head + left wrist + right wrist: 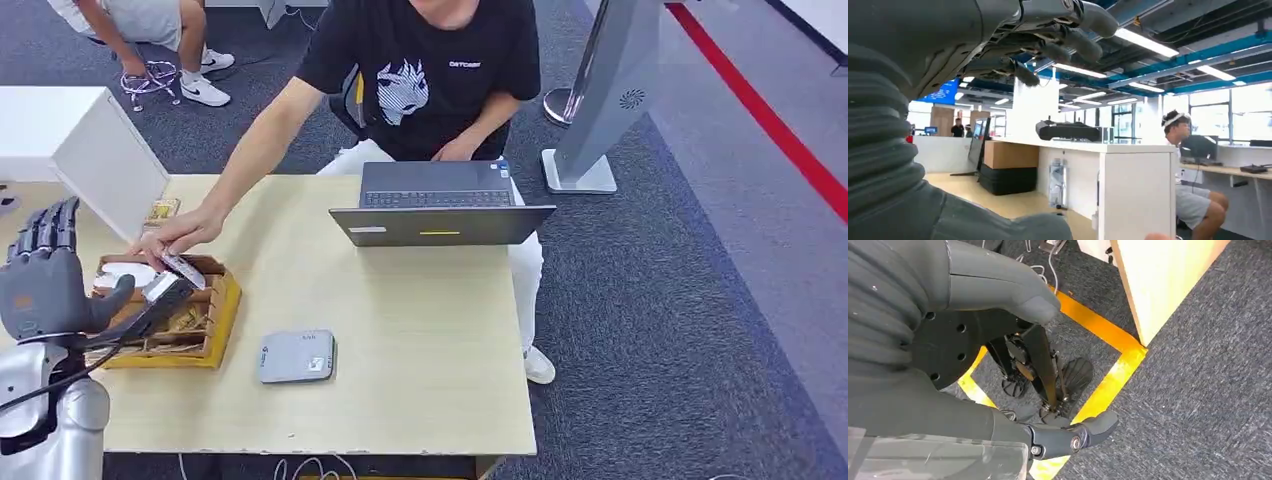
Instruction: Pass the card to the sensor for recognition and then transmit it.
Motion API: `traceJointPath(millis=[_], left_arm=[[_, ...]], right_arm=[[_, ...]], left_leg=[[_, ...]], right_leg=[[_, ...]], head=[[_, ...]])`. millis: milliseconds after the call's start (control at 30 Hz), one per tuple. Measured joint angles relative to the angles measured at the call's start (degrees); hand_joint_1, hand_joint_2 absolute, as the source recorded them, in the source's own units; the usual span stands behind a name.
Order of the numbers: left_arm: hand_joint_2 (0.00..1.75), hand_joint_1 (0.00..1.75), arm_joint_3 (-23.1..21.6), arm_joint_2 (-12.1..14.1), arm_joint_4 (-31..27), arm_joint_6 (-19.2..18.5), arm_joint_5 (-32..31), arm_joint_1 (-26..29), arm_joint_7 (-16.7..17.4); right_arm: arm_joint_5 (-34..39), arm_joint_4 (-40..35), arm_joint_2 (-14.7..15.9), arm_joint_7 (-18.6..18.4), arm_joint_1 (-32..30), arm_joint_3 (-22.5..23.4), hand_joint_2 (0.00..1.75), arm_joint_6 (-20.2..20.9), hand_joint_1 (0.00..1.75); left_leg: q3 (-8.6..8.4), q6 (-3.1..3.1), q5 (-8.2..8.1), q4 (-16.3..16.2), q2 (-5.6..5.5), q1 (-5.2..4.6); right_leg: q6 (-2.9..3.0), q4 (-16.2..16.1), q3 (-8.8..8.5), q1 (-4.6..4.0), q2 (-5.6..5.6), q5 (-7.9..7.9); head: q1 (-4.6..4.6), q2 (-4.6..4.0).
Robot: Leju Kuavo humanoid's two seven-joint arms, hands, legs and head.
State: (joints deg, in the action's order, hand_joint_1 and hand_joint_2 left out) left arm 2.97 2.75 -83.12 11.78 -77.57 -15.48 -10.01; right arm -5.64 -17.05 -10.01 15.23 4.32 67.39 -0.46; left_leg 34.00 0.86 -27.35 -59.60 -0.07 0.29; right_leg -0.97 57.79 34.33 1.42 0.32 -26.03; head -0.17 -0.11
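Card (184,270): white, flat, under person's hand (180,232) at wooden tray (224,310); left hand (42,282) spread, empty.

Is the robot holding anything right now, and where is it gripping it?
Left hand holds nothing, fingers spread by the wooden tray. Right hand hangs with nothing in it.

Yellow tray (226,312), grey sensor (297,356)
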Motion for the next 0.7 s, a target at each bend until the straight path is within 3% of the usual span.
traceJointPath(millis=[233,400,567,700], left_arm=[[1.75,0.00,-3.5,1.0,-7.0,-3.9,-0.6,11.9,-4.1],[1.75,0.00,-9.8,3.7,-9.7,-1.8,-1.8,21.4,-3.0],[1.75,0.00,-13.6,5.5,-10.7,-0.7,-1.7,24.8,-1.0],[1.75,0.00,-14.0,6.1,-11.0,-0.4,-1.4,25.4,-0.4]], right_arm=[[2.3,0.2,0.0,0.0,0.0,1.9,1.75,-1.4,0.00],[2.6,0.2,0.0,0.0,0.0,3.2,1.75,-1.9,0.00],[2.4,0.2,0.0,0.1,0.1,3.7,1.75,-1.9,0.00],[2.1,0.2,0.0,0.3,0.2,3.9,1.75,-1.9,0.00]], left_leg=[[-0.01,-0.01,-0.12,0.0,0.07,0.00],[0.02,0.03,-0.22,0.0,0.07,0.00],[0.03,0.03,-0.21,0.0,0.06,0.00],[0.02,0.01,-0.16,0.0,0.05,0.00]], right_leg=[[-0.02,0.0,0.03,0.00,0.05,-0.10],[-0.05,0.0,0.07,0.00,0.04,-0.16],[-0.05,0.0,0.05,0.00,0.02,-0.16],[-0.05,0.0,0.02,0.00,0.01,-0.14]], head=[[0.00,0.00],[0.00,0.00],[0.00,0.00],[0.00,0.00]])
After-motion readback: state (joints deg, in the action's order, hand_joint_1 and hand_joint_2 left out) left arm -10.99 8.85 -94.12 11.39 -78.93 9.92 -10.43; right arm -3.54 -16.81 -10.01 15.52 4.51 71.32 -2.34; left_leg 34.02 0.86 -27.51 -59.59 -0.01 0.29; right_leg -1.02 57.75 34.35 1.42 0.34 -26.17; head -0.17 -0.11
